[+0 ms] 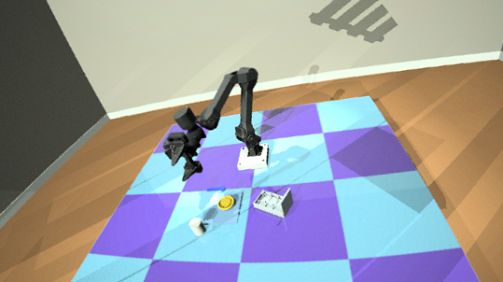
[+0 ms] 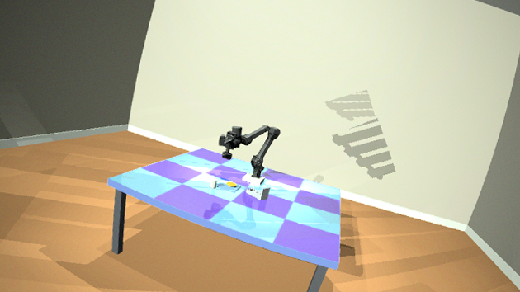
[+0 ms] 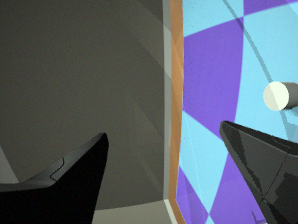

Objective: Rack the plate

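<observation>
The plate [image 1: 225, 202] lies flat on the tabletop [image 1: 299, 249], yellow with a darker rim, on a pale blue square in front of the arm's base. It rests on what appears to be a thin, glassy mat [image 1: 222, 213]; I cannot tell whether that mat raises its rim. Lying flat, the plate offers only its edge to a pinch, so a low, slanted approach to the rim will likely be needed.

Just right of the plate stands the dish rack [image 1: 273, 203], grey, with a taller end wall on its right side. Its rails are too small to count. The plate and rack are near each other but not touching, which should keep the carry short. To the near left of the plate stands a white cup [image 1: 196, 226], apart from it; it is not part of the task and could be knocked on a careless descent.

The tool [image 1: 182, 153] hangs high over the far left part of the tabletop, well apart from the plate. Its fingers stand wide apart and grip nothing. The wrist view shows dark fingers at either side, with wall and tabletop edge between them and the cup [image 3: 278, 95] above the right finger.

Judgement: the pick has not begun.
</observation>
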`<state>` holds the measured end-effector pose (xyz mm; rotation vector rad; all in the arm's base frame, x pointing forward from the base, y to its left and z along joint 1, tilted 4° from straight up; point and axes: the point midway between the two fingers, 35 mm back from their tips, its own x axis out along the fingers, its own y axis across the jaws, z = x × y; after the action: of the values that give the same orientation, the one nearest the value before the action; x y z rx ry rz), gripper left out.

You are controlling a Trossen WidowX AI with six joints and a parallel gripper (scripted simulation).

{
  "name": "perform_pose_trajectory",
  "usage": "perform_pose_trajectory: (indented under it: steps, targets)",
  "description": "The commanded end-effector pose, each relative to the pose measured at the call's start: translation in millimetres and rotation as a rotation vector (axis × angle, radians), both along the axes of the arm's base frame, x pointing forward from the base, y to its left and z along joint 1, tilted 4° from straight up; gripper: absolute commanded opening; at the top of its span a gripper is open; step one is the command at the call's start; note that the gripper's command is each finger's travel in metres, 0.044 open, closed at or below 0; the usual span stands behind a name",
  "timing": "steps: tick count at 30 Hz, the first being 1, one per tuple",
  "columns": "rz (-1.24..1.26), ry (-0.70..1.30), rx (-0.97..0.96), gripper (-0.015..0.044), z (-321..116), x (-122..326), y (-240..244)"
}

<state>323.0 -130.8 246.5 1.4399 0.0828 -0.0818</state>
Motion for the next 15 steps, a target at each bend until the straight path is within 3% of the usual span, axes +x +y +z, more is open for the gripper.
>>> perform_pose_trajectory:
  steps: [1, 15]
  targets:
    - [-0.002, 0.057, -0.05, 0.04, -8.4, 6.8, -1.1]
    - [0.046, 0.297, -0.242, 0.04, -47.5, 22.3, 3.8]
